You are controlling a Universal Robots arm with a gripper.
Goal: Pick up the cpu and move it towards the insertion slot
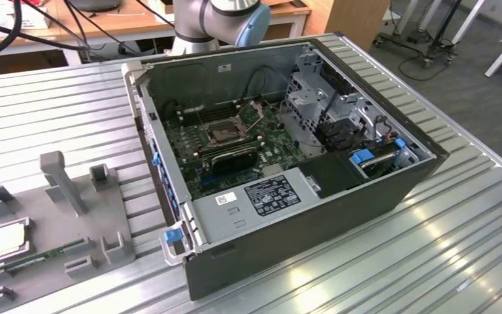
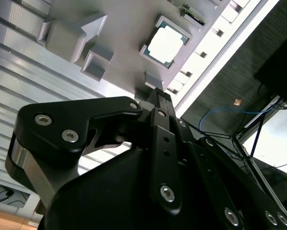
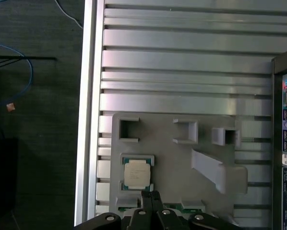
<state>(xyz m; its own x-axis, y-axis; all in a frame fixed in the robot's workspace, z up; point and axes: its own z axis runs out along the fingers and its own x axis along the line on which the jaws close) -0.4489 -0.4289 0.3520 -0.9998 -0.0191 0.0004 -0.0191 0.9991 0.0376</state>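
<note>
Presently: cpu at rest, gripper empty

The cpu (image 3: 136, 173) lies flat in a recess of the grey holder plate (image 3: 162, 153), well apart from the insertion slot (image 1: 220, 134) inside the open computer case (image 1: 338, 216). The gripper (image 3: 150, 195) hangs near the cpu, fingertips pressed together, gripping nothing.

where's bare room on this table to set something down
Bare ribbed table lies to the exterior view's right of the computer case, and another patch between the grey fixture and the far edge. Crowded: the fixture, holding the cpu, and the case's inside.
</note>
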